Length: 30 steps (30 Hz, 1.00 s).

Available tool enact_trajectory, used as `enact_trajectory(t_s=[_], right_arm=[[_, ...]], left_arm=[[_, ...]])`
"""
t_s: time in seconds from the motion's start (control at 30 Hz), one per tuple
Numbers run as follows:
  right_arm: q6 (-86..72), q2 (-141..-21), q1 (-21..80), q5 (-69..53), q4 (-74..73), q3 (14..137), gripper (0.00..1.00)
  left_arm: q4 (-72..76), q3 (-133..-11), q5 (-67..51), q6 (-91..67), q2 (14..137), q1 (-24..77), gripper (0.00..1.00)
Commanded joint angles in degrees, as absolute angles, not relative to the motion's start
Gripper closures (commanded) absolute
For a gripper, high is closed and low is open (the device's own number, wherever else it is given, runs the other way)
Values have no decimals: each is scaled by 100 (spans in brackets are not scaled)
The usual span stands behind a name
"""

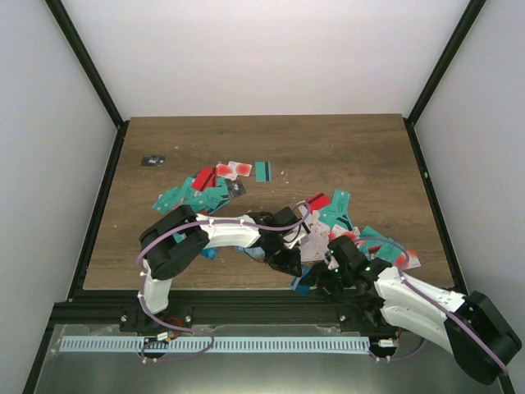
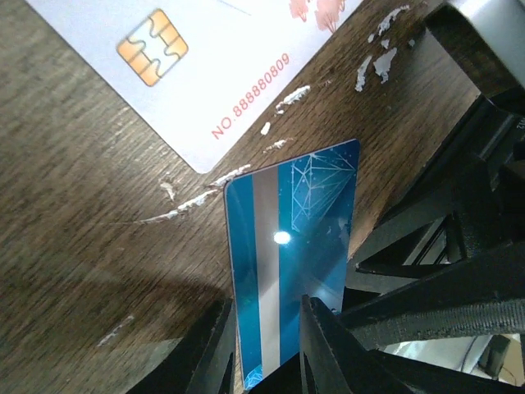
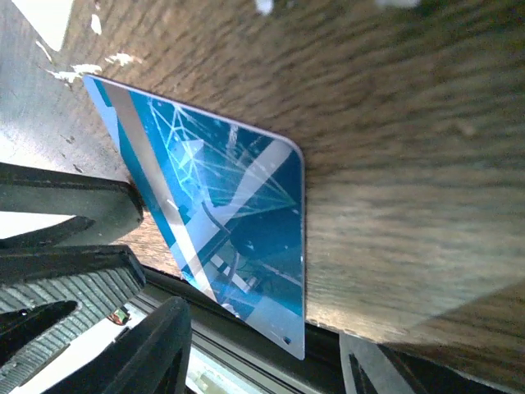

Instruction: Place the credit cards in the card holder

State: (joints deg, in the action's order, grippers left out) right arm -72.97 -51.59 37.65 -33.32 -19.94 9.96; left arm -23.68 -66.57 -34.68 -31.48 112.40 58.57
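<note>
On the left gripper (image 2: 264, 349) the jaws are closing on a glossy blue card (image 2: 287, 238) at the surface's (image 2: 74, 230) near edge. The right gripper (image 3: 262, 361) has its jaws apart around the card's other end. More credit cards (image 1: 205, 193) lie scattered behind.

You get bright, even overhead light on the table (image 1: 328, 148). A glare spot sits on the glossy blue card (image 2: 287, 246), and your right wrist view blurs the wood grain.

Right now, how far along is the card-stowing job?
Done: nothing visibly stowed; the card holder isn't identifiable. In hand: nothing yet; the left gripper is closing on a glossy blue card, with the right gripper open near it. Left: many cards scattered on the table.
</note>
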Motion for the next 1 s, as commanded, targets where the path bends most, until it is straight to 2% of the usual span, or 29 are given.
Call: enact_trajectory(t_s=[0.0,0.33,0.6,0.67,0.97], right_arm=[[-7644,-5211,3804,-2988,-1207,662,51],[-7725,-5244,3806,-2839,-729,332,65],[-7738,-4878,3806,-2838,-871,258,94],[-7687,-4758,3806,-2895,-923,287,98],[-6908,-4264,3802,-2650,-1712,1122,99]], left_arm=[[-2388,-6600,-3594,-3164,11453,5941,76],[-1776,-6167,-3959,-3551,11352,6039,78],[-1563,-5961,-3931,-3734,11119,6049,78],[-1607,-5992,-3817,-3759,10929,6039,78],[-2735,-6423,-3075,-3643,9575,5470,72]])
